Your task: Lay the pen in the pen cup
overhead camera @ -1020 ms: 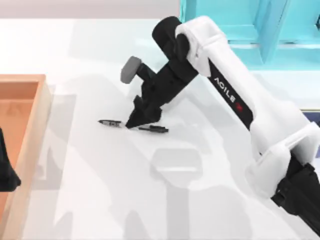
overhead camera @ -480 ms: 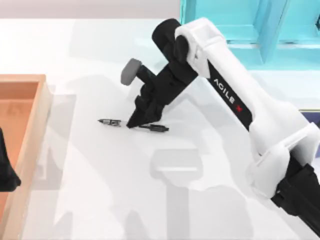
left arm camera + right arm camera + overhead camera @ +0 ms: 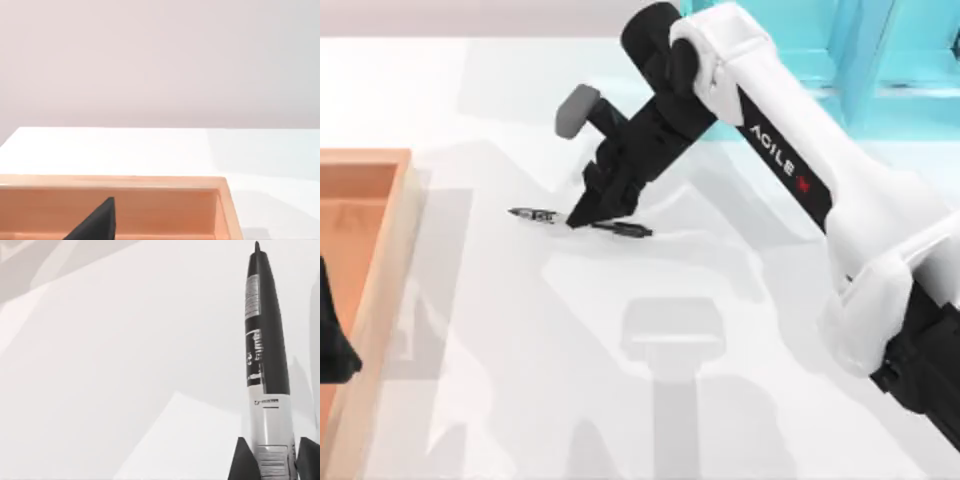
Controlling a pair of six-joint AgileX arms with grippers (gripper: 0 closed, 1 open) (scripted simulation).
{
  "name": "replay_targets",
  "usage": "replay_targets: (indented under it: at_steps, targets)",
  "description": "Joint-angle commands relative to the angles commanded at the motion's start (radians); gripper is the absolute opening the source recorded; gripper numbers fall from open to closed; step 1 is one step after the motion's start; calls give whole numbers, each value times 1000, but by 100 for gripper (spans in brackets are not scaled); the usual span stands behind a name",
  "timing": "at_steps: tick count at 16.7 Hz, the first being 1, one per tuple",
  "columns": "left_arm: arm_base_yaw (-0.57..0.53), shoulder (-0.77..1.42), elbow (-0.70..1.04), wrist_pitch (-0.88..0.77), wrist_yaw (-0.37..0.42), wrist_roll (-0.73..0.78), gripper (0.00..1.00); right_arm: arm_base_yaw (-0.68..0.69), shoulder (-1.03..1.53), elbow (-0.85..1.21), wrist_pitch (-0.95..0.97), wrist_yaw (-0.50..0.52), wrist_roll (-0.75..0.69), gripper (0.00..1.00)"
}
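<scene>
My white-and-black right AgileX arm reaches from the table's right toward its middle, its black two-finger right gripper [image 3: 582, 218] angled down with both fingertips [image 3: 243, 460] closed on the slim black-ended pen [image 3: 630, 230], while my dark left gripper [image 3: 332, 345] sits parked at the left edge.

Open white table [image 3: 520, 380] around the right gripper [image 3: 582, 220], shut on the pen [image 3: 625, 229]. Wooden tray [image 3: 405, 230] walls off the left edge, left gripper [image 3: 332, 345] parked over it. Cyan shelf unit [image 3: 880, 50] blocks the far right corner.
</scene>
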Motion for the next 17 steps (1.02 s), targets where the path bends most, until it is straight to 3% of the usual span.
replay_targets:
  at_steps: [4, 13, 17]
  targets:
    - [0, 0, 0, 0, 0, 0, 100, 13, -236, -302, 131, 19, 48, 0]
    - [0, 0, 0, 0, 0, 0, 100, 125, -835, -1208, 442, 26, 161, 0]
    - [0, 0, 0, 0, 0, 0, 100, 180, -1018, -1478, 534, 20, 197, 0]
